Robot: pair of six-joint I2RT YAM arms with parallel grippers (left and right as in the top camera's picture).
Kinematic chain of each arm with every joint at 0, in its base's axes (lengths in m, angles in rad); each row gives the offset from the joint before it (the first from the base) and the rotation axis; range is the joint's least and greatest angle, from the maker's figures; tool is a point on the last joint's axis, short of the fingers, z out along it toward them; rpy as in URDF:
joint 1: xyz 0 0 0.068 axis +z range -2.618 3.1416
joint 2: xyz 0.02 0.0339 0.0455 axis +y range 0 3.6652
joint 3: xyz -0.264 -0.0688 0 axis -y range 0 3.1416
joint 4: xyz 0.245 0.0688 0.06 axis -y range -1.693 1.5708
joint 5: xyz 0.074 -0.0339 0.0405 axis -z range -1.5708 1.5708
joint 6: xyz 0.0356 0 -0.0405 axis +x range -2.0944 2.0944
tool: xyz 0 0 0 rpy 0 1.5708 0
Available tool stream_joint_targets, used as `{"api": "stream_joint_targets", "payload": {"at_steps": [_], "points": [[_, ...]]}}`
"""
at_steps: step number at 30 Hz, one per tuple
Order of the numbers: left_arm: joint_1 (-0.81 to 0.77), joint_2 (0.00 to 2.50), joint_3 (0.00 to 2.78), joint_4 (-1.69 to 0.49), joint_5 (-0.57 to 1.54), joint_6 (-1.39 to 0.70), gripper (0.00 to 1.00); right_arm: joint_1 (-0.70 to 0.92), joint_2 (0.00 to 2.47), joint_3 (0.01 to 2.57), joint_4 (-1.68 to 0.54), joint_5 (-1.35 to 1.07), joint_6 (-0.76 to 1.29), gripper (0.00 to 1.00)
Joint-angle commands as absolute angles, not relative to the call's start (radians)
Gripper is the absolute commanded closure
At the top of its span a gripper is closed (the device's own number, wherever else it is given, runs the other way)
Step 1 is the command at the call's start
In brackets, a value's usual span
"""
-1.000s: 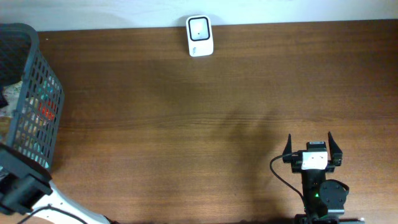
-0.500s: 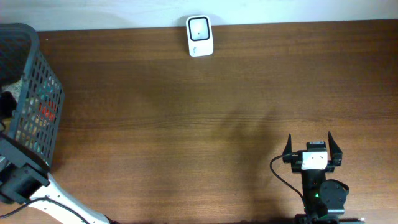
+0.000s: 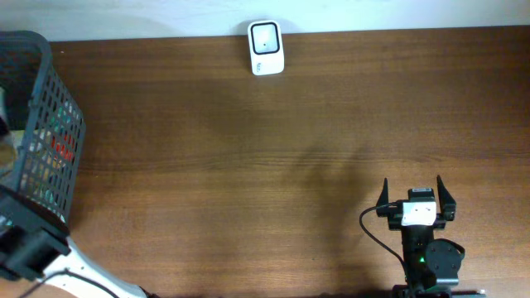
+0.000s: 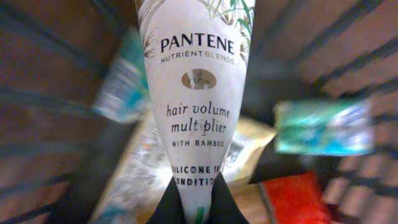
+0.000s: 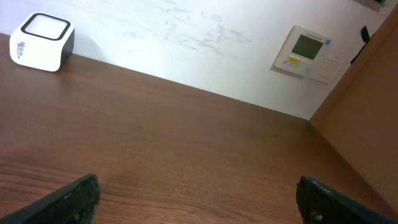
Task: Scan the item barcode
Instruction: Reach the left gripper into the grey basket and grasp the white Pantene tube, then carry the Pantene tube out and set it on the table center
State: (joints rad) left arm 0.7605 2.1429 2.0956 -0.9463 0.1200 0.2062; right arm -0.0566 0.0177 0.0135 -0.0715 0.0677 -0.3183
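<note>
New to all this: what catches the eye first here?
A white Pantene conditioner bottle fills the left wrist view, pinched by the left gripper over blurred packets in the dark mesh basket at the table's left edge. A white scanner sits at the far edge; the right gripper rests open, near right.

The right arm's black two-finger gripper (image 3: 413, 199) has tapered black fingers (image 3: 383, 199) like small horns flanking a white rectangular block (image 3: 417, 214). Behind it come a rounded black joint housing (image 3: 438, 257) with a small green light (image 3: 421, 261) (lit) and a thin black cable (image 3: 365, 228) looping off one side. The left arm has a curved white link (image 3: 85, 279) and a boxy black module (image 3: 27, 252). The left gripper (image 4: 194, 204) ends in matte black, wedge-shaped fingertips (image 4: 165, 206).
</note>
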Motion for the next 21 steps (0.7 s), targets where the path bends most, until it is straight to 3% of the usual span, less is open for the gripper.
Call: {"api": "stream_joint_targets", "payload": {"at_steps": [1, 6, 11, 21], "points": [[0.752, 1.834, 2.183, -0.940, 0.153, 0.120, 1.00, -0.060, 0.013, 0.006, -0.073, 0.084, -0.322, 0.01], [0.665, 1.672, 2.182, -1.041, 0.270, 0.120, 1.00, -0.060, 0.013, 0.006, -0.073, 0.084, -0.322, 0.01], [0.382, 1.694, 2.083, -1.225, 0.326, 0.117, 1.00, -0.060, 0.013, 0.006, -0.073, 0.084, -0.322, 0.01], [-0.032, 1.847, 1.599, -0.991, 0.326, -0.107, 1.00, -0.060, 0.013, 0.006, -0.073, 0.084, -0.322, 0.01]]}}
